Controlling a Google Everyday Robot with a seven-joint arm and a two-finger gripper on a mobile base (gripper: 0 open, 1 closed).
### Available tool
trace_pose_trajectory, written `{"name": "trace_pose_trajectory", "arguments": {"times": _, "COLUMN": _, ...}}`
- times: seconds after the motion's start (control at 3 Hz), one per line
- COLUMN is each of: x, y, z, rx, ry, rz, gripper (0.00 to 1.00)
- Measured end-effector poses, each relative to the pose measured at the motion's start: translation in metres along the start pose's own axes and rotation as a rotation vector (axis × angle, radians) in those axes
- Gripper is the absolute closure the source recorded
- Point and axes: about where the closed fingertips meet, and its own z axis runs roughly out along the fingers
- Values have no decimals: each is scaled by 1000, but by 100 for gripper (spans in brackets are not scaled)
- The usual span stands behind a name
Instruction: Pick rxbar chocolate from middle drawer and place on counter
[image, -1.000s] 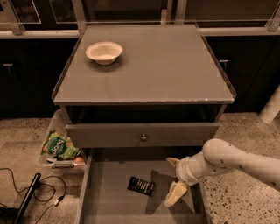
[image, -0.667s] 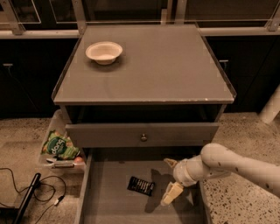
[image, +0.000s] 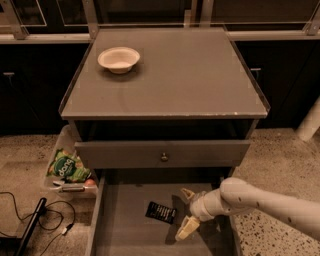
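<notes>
The rxbar chocolate (image: 161, 212), a small black bar with pale lettering, lies flat on the floor of the open middle drawer (image: 125, 225), near its centre. My gripper (image: 185, 212) reaches in from the right on a pale arm and hangs inside the drawer just right of the bar, apart from it. Its two pale fingers are spread, one behind and one in front, with nothing between them. The grey counter (image: 190, 75) lies above, with a chipped front edge.
A white bowl (image: 118, 59) sits at the counter's back left. A drawer front with a brass knob (image: 163, 156) juts out above the open drawer. A green snack bag (image: 67, 166) lies in a clear bin on the left. Black cables (image: 45, 220) trail on the floor.
My gripper has moved a little left inside the drawer, closer to the bar. The bar has not moved.
</notes>
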Motion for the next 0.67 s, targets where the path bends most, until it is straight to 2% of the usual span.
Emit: {"name": "trace_pose_trajectory", "arguments": {"times": 0.67, "x": 3, "y": -3, "z": 40, "rx": 49, "ry": -9, "rz": -53, "gripper": 0}}
